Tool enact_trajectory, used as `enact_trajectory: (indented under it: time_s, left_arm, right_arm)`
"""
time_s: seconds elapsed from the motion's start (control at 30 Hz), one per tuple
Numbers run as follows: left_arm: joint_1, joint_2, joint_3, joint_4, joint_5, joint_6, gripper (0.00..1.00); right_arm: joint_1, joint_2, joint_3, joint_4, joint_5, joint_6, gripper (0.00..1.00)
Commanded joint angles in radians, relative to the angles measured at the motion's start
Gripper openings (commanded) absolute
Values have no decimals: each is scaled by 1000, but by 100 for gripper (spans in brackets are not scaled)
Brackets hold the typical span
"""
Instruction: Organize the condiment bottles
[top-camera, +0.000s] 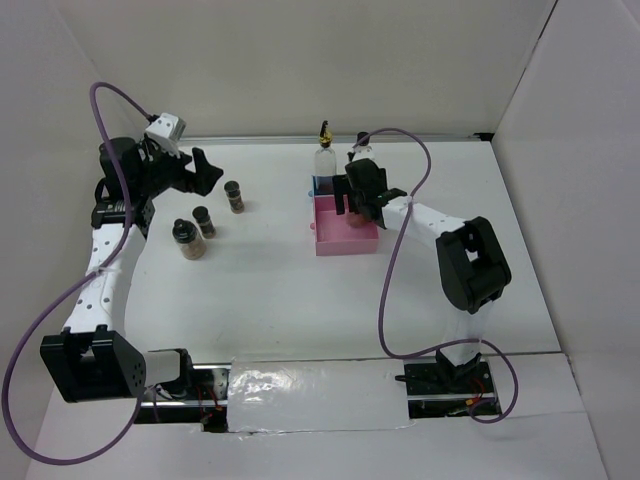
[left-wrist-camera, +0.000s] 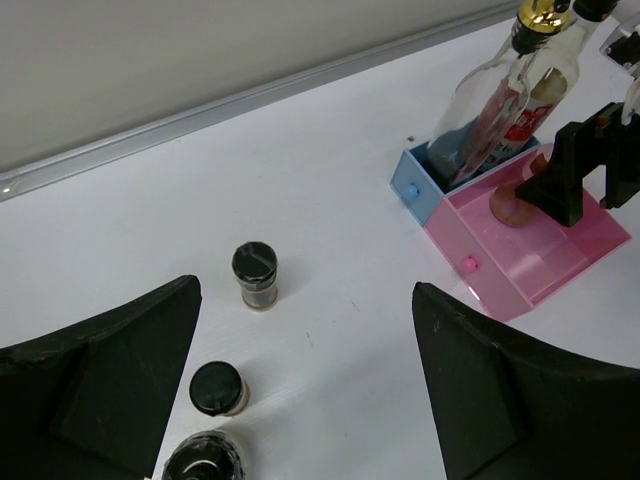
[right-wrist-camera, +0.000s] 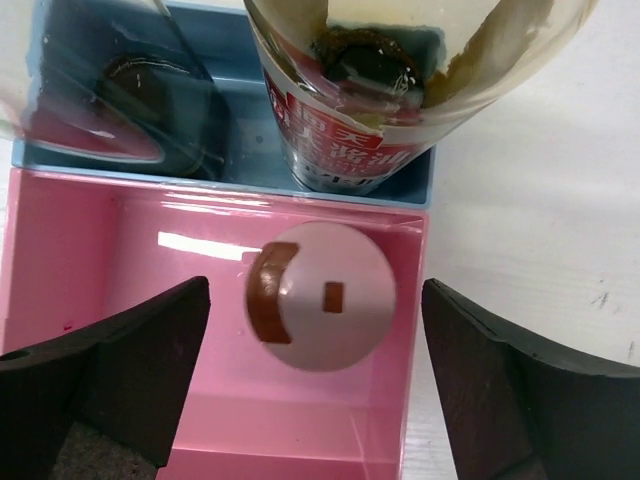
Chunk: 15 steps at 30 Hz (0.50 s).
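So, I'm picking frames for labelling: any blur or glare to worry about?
Top external: evenly lit, sharp, glare only on the shiny tape strip. Left wrist: the far spice jar crisp, soft shadows. Right wrist: pink-capped jar slightly soft, a glare streak on the pink tray.

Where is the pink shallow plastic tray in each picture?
Top external: the pink shallow plastic tray lies just right of centre, toward the back.
Left wrist: the tray is at the right side, mid-height.
Right wrist: the tray fills the lower left and middle.
Shared landmark: the blue shallow tray beside it, holding two tall clear bottles.
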Motion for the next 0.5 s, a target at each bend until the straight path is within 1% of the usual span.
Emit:
enact_trajectory:
  time_s: [0.0, 0.03, 0.07, 0.1, 0.13, 0.17, 0.2, 0.23, 0.33, 0.47]
  left_arm:
    - [17, -20, 17, -65, -28, 72, 99]
    - [17, -22, 26, -91, -52, 72, 99]
    - [18, -20, 39, -118, -89, 103, 99]
    - [18, -11, 63, -144, -180, 117, 99]
    - [21, -7, 76, -202, -227, 135, 99]
    - [21, 6, 95, -232, -303, 168, 99]
    - [23, 13, 100, -264, -330, 184, 99]
    - [32, 16, 100, -318, -353, 201, 99]
    - [72, 30, 70, -387, -378, 212, 99]
    - [109, 41, 10, -416, -373, 236, 99]
  right_arm:
    - [-1, -44, 44, -15, -3, 12, 100]
    - [-1, -45, 44, -22, -3, 12, 100]
    - [0, -61, 47, -33, -8, 13, 100]
    - [3, -71, 49, -47, -8, 13, 100]
    - [5, -80, 47, -53, -10, 15, 100]
    - [10, -97, 47, -62, -8, 19, 100]
    - [16, -107, 49, -82, -8, 21, 100]
    - [20, -115, 53, -93, -5, 21, 100]
    - [30, -159, 67, -134, -10, 1, 100]
    - [36, -202, 75, -147, -23, -23, 100]
